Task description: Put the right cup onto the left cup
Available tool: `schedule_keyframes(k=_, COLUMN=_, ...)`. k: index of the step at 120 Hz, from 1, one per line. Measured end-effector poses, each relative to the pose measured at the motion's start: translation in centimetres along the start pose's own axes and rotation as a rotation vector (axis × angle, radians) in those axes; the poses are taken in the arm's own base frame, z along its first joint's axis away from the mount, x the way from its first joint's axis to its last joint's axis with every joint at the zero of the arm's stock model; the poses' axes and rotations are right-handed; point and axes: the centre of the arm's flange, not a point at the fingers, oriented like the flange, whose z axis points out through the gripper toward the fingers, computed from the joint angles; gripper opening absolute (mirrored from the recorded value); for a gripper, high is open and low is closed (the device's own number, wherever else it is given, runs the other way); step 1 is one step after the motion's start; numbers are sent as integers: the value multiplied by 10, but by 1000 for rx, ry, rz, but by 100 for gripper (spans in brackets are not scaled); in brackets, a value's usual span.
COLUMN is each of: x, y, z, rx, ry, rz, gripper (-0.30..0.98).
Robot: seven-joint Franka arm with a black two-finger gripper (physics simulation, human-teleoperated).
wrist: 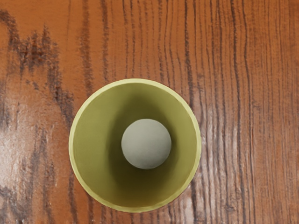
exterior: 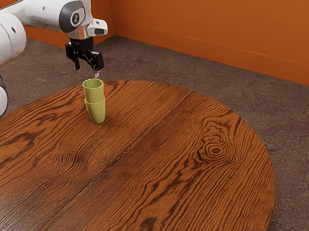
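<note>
My gripper hangs above the cups in the exterior view, its two fingers standing apart with nothing between them. Just below it is a yellow-green upper cup, mouth upward, its lower part inside the lower cup of the same colour. That lower cup rests on the table, and the stack looks close to upright. From the wrist view I look down into the upper cup, with a round grey bottom inside; the lower cup is hidden beneath it.
The round wooden table stretches from the stack toward the exterior view's right and front. The stack stands near the table's far edge. Behind are a dark floor and an orange wall.
</note>
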Motion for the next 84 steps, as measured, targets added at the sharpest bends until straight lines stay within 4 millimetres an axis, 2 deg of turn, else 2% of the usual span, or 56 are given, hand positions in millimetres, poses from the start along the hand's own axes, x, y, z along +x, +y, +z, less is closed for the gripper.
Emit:
schedule_keyframes(k=29, x=-29, y=36, z=-23, rx=6, ry=-47, rz=50, gripper=68)
schedule_keyframes(k=41, x=-48, y=48, z=-39, rx=3, ry=-84, rz=62, gripper=68)
schedule_keyframes(k=63, x=-88, y=63, z=-54, rx=3, ry=-156, rz=80, gripper=69)
schedule_keyframes(k=84, x=-125, y=86, z=-95, rx=30, ry=-156, rz=109, gripper=69)
